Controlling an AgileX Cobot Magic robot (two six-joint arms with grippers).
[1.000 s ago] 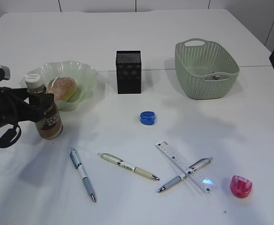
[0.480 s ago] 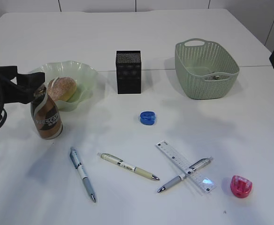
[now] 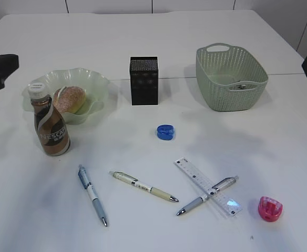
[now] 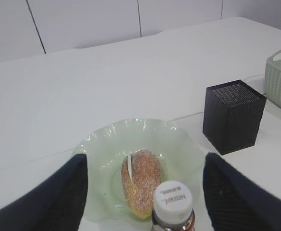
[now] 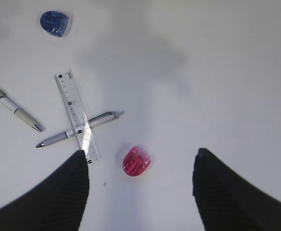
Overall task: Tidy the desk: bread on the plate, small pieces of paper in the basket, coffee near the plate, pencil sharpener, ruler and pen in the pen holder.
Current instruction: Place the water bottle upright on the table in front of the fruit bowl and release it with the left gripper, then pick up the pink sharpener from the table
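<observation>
- The white table (image 3: 143, 31) carries all the things.
- The green basket (image 3: 231, 76) stands far from both grippers, and a small scrap lies inside it.
- The pale green plate (image 4: 179, 154) lies just ahead of the left jaws, and the sugared bread (image 4: 140, 180) rests in it, in line with the gap between them.
- The left gripper (image 4: 145, 192) is wide open and holds nothing; its two dark fingers (image 4: 73, 187) stand on each side of the plate.
- The right gripper (image 5: 140, 192) is also spread open and empty, above the table.
- The black mesh pen holder (image 4: 233, 115) stands ahead of the left jaws, toward their right side.
- The coffee bottle (image 4: 173, 207) stands upright between the left fingers, touching neither, just beside the plate.
- The clear ruler (image 5: 77, 114) lies ahead of the right gripper's left finger, with a grey pen (image 5: 78, 130) crossing under it.
- Two more pens (image 3: 92, 194) (image 3: 144, 186) lie apart on the table.
- The red pencil sharpener (image 5: 136, 161) lies between the right jaws, nearer the left one.
- The blue pencil sharpener (image 5: 54, 23) lies far ahead of them.
</observation>
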